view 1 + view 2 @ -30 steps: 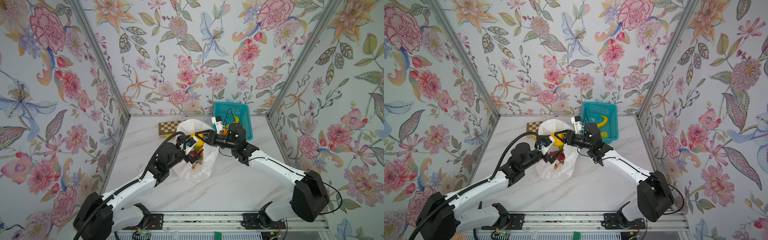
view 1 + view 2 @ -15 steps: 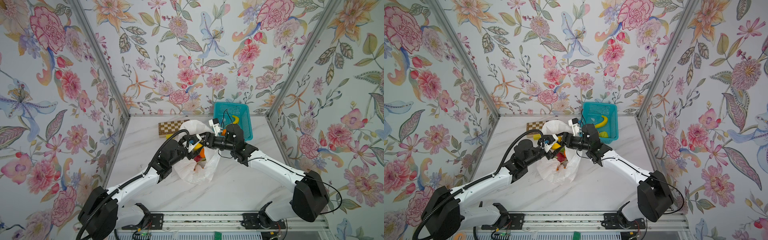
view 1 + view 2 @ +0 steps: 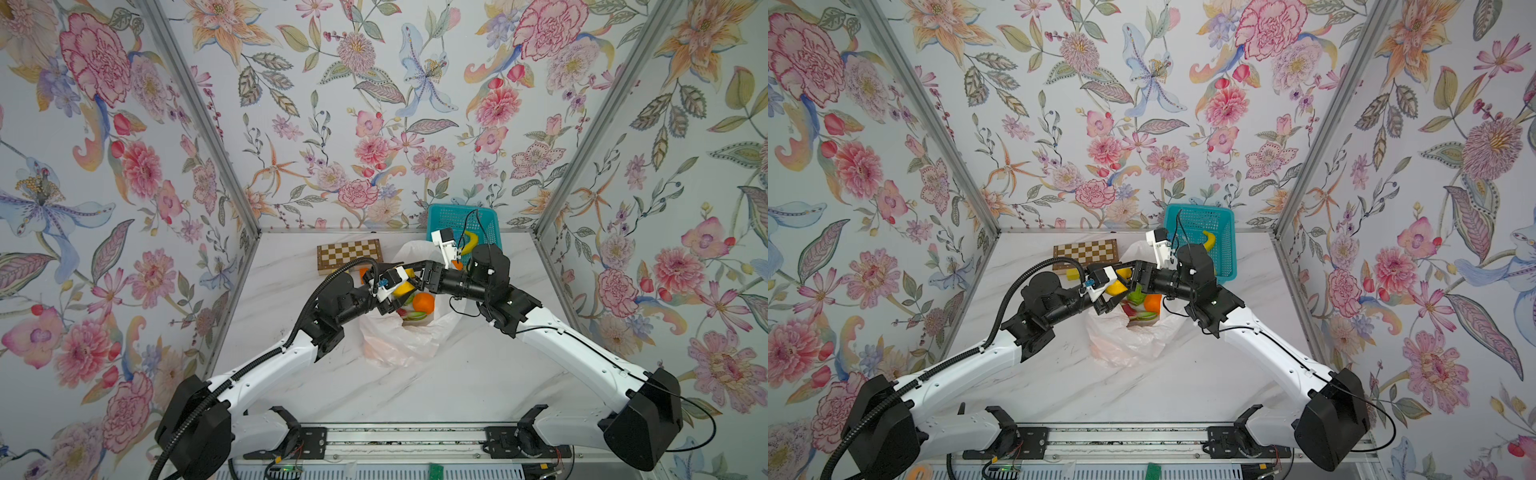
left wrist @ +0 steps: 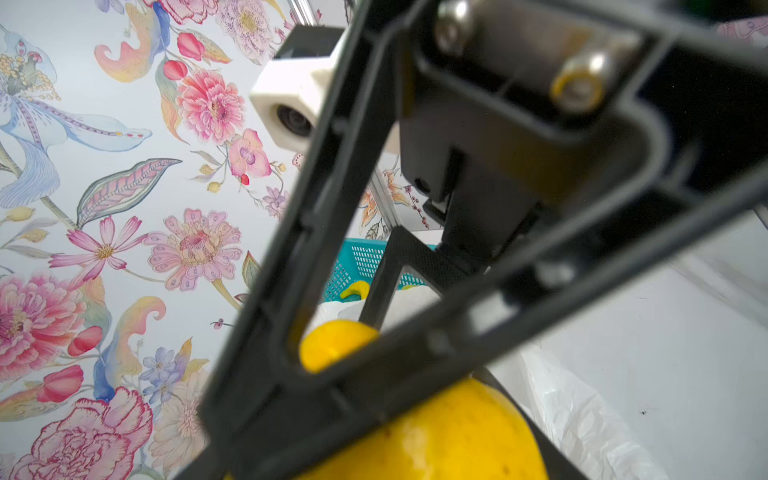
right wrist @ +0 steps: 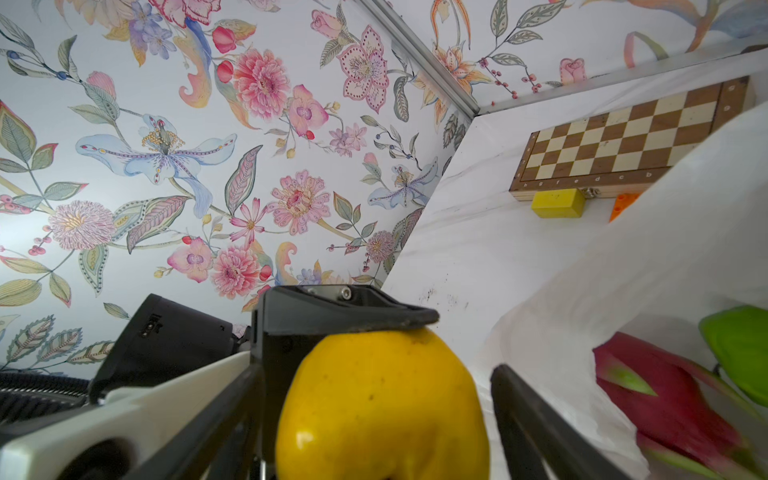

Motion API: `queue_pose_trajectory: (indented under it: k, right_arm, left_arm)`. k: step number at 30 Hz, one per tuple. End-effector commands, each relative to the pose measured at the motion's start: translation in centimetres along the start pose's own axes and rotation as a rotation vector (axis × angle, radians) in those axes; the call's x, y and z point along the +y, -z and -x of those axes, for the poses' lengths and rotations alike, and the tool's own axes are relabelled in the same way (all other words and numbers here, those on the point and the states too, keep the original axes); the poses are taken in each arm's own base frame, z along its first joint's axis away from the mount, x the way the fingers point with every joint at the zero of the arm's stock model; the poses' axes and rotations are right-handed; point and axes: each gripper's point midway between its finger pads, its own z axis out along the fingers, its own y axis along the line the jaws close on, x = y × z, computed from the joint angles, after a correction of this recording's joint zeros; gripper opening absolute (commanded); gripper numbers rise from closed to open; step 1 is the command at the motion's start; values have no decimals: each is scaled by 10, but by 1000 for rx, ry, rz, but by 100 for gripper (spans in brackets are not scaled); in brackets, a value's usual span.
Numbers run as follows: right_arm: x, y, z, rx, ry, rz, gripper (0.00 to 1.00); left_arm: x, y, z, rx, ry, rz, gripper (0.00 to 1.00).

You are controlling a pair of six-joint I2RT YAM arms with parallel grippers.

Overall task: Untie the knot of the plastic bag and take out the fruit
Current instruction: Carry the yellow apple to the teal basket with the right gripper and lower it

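Compared with 1 second ago, the left gripper [image 3: 395, 291] is standing further toward 1 o'clock, close against the right gripper [image 3: 417, 277]. Its jaws are now narrower, while the right jaws are wider.

Both grippers are meeting above the open mouth of the plastic bag [image 3: 399, 345], which is lying crumpled in the middle of the table [image 3: 457, 382]. The left gripper is clamping the yellow apple [image 5: 382, 407]; in the right wrist view, 1 of its jaws is pressing on the top of the apple. The right gripper is holding its jaws apart on both sides of the same apple, and a gap is showing between 1 jaw and the skin.

Inside the bag, an orange [image 3: 424, 302] is lying at 4 o'clock from the apple. A magenta dragon fruit [image 5: 665, 399] and a green fruit [image 5: 739, 345] are lying beside it.

At 1 o'clock from the bag, a teal basket [image 3: 490, 220] is holding a banana [image 3: 471, 245]. At 11 o'clock a chessboard [image 3: 349, 255] is lying flat, with a yellow block [image 5: 559, 203] touching its edge and an orange block [image 5: 623, 203] just beside it.
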Motion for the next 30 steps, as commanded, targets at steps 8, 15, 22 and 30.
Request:
queue_pose_trajectory:
  k: [8, 15, 22, 30]
  right_arm:
    - [4, 5, 11, -32, 28, -18, 47]
    - [-33, 47, 63, -221, 79, -231, 47]
    - [-86, 94, 122, -392, 80, -449, 50]
    - [-177, 129, 165, -418, 3, -709, 50]
  left_arm:
    - [7, -4, 25, -79, 2, -4, 87]
    - [5, 4, 27, -76, 131, 13, 99]
    - [-12, 2, 16, 13, 288, -7, 99]
    - [-23, -30, -22, 200, 552, 43, 96]
